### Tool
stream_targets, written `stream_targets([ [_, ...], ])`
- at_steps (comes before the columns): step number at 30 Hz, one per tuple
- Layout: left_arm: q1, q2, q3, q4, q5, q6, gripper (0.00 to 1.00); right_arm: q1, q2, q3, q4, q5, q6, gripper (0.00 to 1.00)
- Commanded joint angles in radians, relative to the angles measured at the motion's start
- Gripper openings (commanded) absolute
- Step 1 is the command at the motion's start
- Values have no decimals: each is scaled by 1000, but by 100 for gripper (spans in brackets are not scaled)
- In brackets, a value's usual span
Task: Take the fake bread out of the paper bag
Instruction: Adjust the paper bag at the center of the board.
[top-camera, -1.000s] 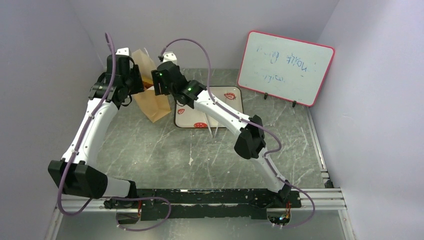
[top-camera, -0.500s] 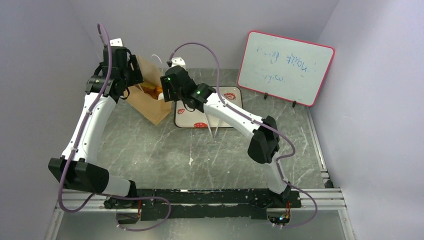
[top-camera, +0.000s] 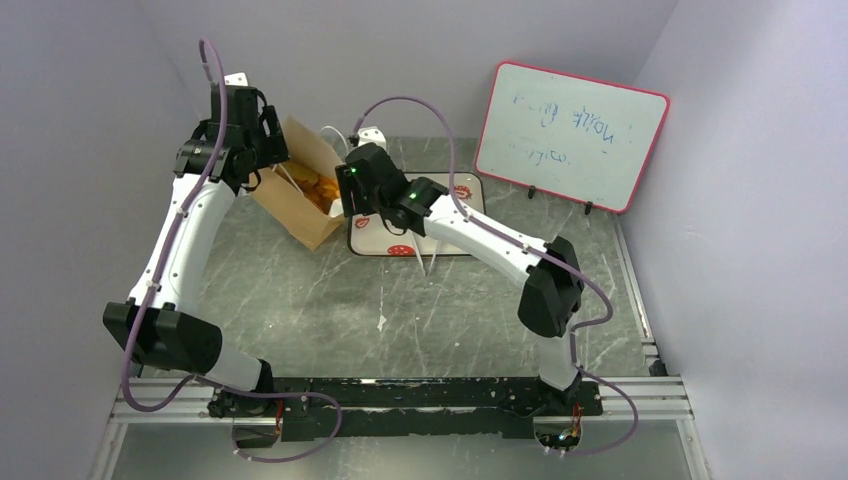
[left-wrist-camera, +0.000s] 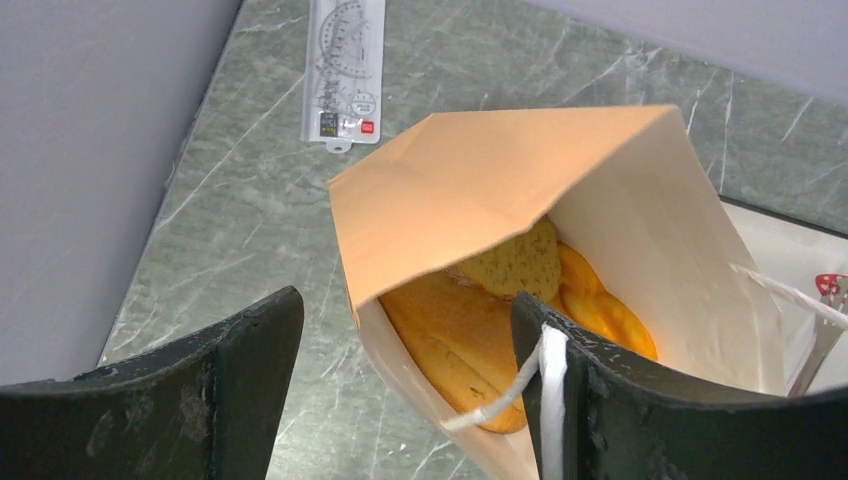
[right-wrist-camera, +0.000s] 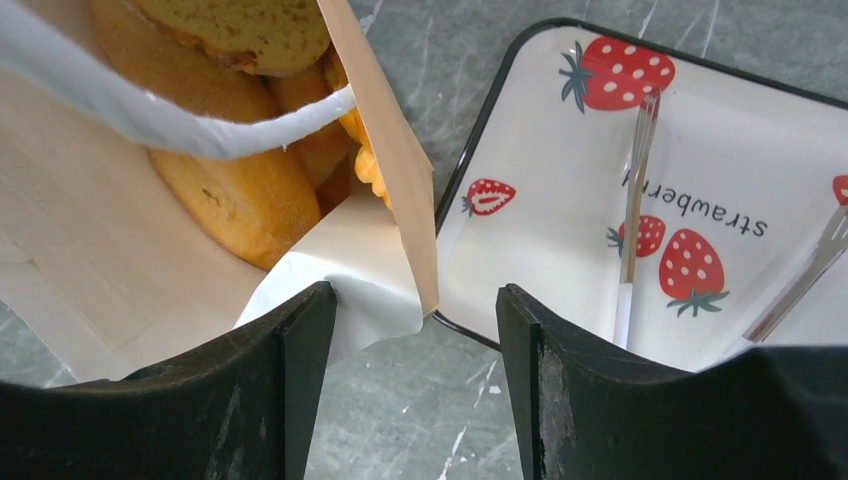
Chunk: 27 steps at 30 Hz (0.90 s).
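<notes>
Here the bag (top-camera: 297, 212) sits tilted on the table (top-camera: 400, 300) at the far left, mouth gaping up and twd the tray (right-wrist-camera: 540, 150), both arms reaching over it. All the bread (left-wrist-camera: 455, 335) in sight is inside the bag, piled nr the mouth: an oblong golden loaf vs the lower wall, a round brownish slice (left-wrist-camera: 515, 262) on top, and more orange pcs behind. The L gripper (left-wrist-camera: 405, 310) hangs over the mouth w/ its jaws spread wide. The bag's near rim sits in the gap, clear of the outer finger, so nothing is pinched. A white cord (left-wrist-camera: 500, 400) handle drapes vs the finger on the tray side. The R gripper (right-wrist-camera: 415, 295) is at the opposite, tray-side rim, jaws likewise spread. The paper's corner and a folded flap hang betw the fingers, the flap just at the bag-side fingertip, but the paper isn't clamped and no bread is held. The tray, white w/ strawberry print and a dark rim, lies just beside the bag, whose rim overlaps its edge in the R wrist view. Slim silver tongs (right-wrist-camera: 635, 200) lie on the tray. A clear ruler (left-wrist-camera: 345, 70) lies flat on the table beyond the bag, nr the left wall. A red-framed whiteboard (top-camera: 570, 135) w/ faint scribbles stands propped at the far right, well apart from the bag.
</notes>
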Motion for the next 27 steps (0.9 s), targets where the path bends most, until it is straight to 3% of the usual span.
stream_targets([
  [1,-9,15,33,-28,14,-2,69,3,-26,-69,-45,-16,-5,60],
  [5,-9,22,17,-18,24,2,63,7,-49,-105,-38,-18,-1,60],
  [7,-9,27,13,-13,43,9,56,8,-61,-125,-29,-19,2,60],
  [10,-9,29,2,-10,77,19,36,8,-65,-136,-30,-20,2,60],
  [12,-9,27,-12,-3,107,36,13,9,-73,-144,-27,-21,2,60],
  [13,-10,24,-24,1,119,44,8,9,-75,-149,-25,-22,2,60],
  [21,-17,-118,-187,140,6,97,7,16,-80,-203,-5,-56,11,60],
  [27,-19,-198,-224,218,-42,105,7,29,-82,-246,-5,-80,17,60],
])
